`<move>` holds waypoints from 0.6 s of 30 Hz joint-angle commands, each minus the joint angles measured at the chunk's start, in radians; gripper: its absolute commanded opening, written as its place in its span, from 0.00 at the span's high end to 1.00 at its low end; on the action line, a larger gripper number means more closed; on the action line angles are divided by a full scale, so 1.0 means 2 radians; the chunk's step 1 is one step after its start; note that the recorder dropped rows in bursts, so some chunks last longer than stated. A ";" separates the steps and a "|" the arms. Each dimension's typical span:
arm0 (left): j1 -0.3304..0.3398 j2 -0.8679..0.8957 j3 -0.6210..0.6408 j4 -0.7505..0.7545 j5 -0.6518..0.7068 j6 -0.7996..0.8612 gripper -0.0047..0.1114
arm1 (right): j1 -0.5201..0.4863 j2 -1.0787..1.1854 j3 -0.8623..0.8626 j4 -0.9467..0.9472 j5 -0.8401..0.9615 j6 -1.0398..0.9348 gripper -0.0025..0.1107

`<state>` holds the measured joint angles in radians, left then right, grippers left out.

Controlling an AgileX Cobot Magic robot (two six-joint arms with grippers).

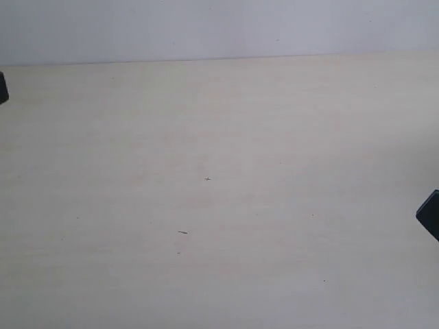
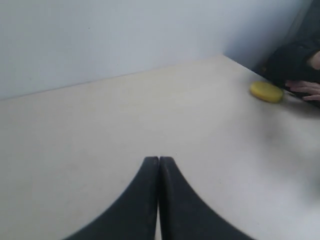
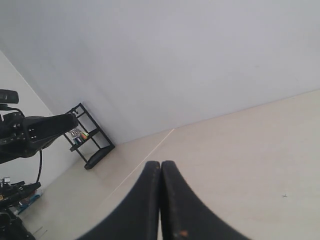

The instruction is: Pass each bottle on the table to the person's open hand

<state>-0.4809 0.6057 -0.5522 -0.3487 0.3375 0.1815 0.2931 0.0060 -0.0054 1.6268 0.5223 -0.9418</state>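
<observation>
No bottle shows in the exterior view, only the bare beige table (image 1: 219, 151). In the left wrist view a small yellow rounded thing (image 2: 266, 92) lies near the table's far corner, too blurred to name as a bottle. A person's fingers (image 2: 305, 89) with a black sleeve (image 2: 292, 62) rest right beside it; whether the palm is open I cannot tell. My left gripper (image 2: 159, 159) is shut on nothing, well short of the yellow thing. My right gripper (image 3: 161, 163) is shut and empty above the table.
A black bit of the left arm (image 1: 3, 89) and of the right arm (image 1: 429, 215) show at the exterior view's side edges. A pale wall (image 1: 219, 27) runs behind the table. The right wrist view shows a black shelf (image 3: 87, 137) on the table.
</observation>
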 commanded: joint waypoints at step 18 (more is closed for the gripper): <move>0.147 -0.239 0.148 0.081 0.016 -0.016 0.94 | -0.001 -0.003 0.003 0.002 0.000 0.000 0.98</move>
<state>-0.2320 0.2091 -0.2931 -0.2077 0.3741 0.1560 0.2931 0.0060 -0.0054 1.6268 0.5223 -0.9418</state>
